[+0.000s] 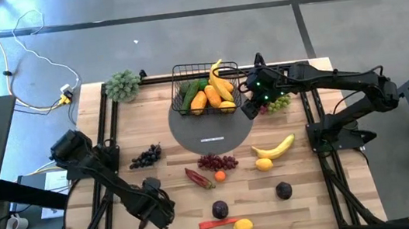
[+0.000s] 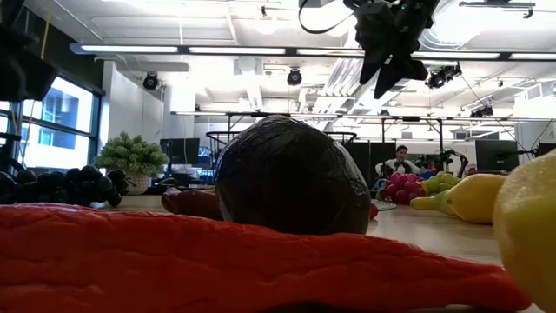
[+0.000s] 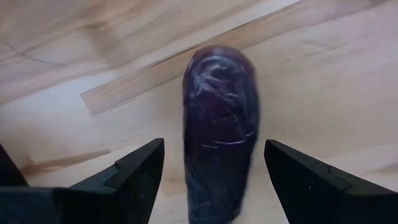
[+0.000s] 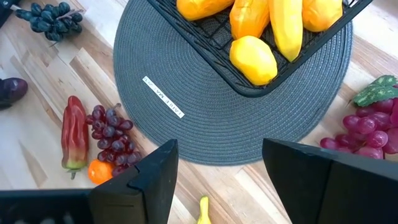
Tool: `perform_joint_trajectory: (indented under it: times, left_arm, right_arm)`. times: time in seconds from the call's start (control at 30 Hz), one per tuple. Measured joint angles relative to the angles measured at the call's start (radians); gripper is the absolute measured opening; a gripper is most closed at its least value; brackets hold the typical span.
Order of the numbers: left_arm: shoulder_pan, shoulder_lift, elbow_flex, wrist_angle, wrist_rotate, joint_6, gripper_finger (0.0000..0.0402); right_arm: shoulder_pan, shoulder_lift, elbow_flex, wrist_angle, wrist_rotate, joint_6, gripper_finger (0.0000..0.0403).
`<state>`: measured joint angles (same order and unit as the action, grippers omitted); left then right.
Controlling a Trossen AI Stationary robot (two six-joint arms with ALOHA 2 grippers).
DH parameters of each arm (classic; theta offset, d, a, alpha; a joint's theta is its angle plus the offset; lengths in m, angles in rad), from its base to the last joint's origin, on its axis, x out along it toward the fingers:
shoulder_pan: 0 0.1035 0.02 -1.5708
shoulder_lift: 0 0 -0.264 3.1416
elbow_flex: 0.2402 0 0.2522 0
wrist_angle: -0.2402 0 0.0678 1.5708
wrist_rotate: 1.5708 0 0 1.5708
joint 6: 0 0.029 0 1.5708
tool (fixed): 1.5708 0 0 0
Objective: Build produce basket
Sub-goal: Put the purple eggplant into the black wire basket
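The left gripper [image 3: 205, 186], released, straddles a dark eggplant [image 3: 221, 124] lying lengthwise between its fingers, far from the basket [image 1: 202, 91].

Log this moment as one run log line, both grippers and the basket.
left gripper: open, straddling dark purple eggplant on table | right gripper: open, empty, above grey mat | basket: holds yellow and orange produce
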<state>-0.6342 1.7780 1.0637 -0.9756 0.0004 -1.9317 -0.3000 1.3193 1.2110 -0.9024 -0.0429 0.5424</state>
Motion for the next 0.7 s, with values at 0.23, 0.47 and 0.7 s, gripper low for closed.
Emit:
perform_joint_trajectory:
  times: [0.23, 0.47, 0.7]
  left_arm:
    - [0.000, 0.021, 0.000, 0.004, 0.018, 0.050, 0.0219]
    - [0.005, 0.021, 0.000, 0.004, 0.017, 0.127, 0.0121]
    - [0.044, -0.011, 0.004, 0.007, 0.013, 0.206, 0.0108]
  right_arm:
    - [0.000, 0.000, 0.000, -0.001, 0.000, -0.009, 0.0216]
    - [0.000, 0.000, 0.000, -0.002, 0.000, -0.026, 0.0216]
    - [0.006, 0.000, 0.000, -0.003, 0.001, -0.027, 0.0216]
